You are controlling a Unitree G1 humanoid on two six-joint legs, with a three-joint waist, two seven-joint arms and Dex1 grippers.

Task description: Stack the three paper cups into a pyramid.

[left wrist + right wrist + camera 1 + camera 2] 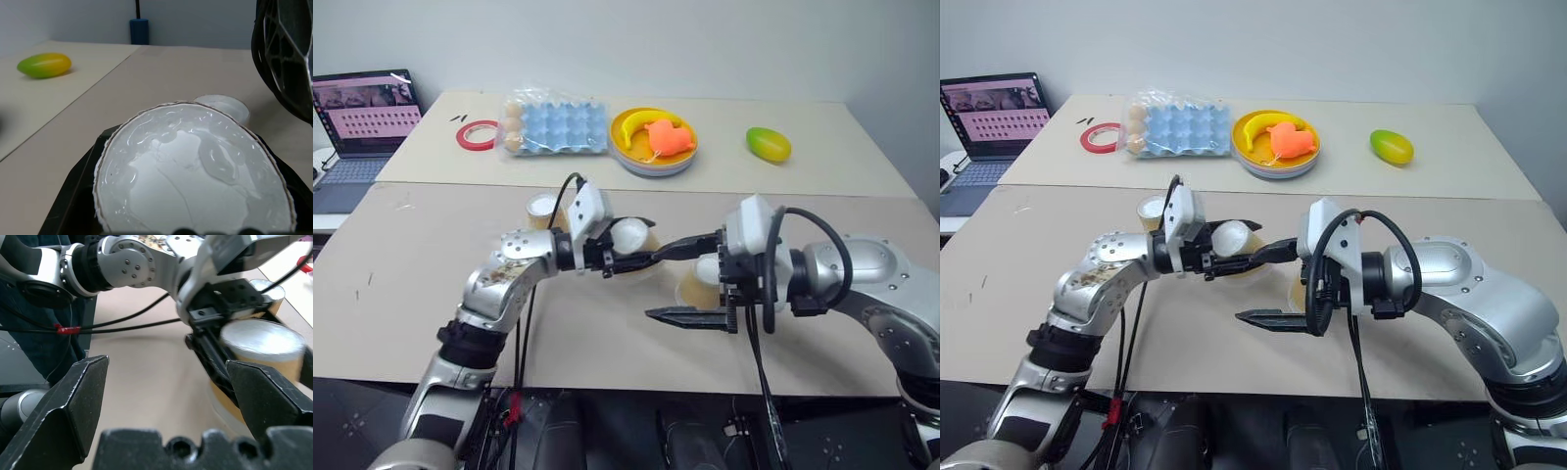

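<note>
My left gripper (pixel 644 244) is shut on one tan paper cup (pixel 628 237), held upside down above the table with its white base (pixel 190 171) facing the wrist camera. A second paper cup (pixel 544 209) stands on the table behind the left wrist. The third paper cup (pixel 698 286) stands below the held one, partly hidden by my right gripper (pixel 656 285). That gripper is open, its two fingers (pixel 73 406) spread to either side of the third cup and pointing toward the left gripper. No cup rests on another.
On the far table lie a red tape ring (pixel 478 135), an egg carton (pixel 558 125), a yellow plate (pixel 636 162) with a banana and an orange toy, and a mango (pixel 769 145). The near table's front edge runs just below the grippers.
</note>
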